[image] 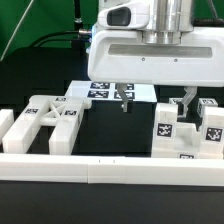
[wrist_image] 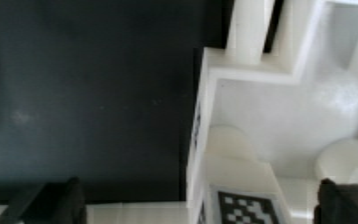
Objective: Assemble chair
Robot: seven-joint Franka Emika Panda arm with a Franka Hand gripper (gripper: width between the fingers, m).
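The gripper point(image: 155, 98) is held with its jaws wide apart and nothing clamped, above the black table point(image: 110, 130) at centre frame. The chair pieces are laid in two groups: cut-out frames point(image: 50, 120) at the exterior view's left, tagged blocks point(image: 188, 125) at its right. They are judged light, stiff and probably slippery, best taken across flat parallel faces. Room is limited in front by the border rail point(image: 100, 165).

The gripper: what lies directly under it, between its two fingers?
Under the gripper, the wrist view shows black table on one side and a white chair piece with a square tag on the other. What lies beneath that piece is covered.
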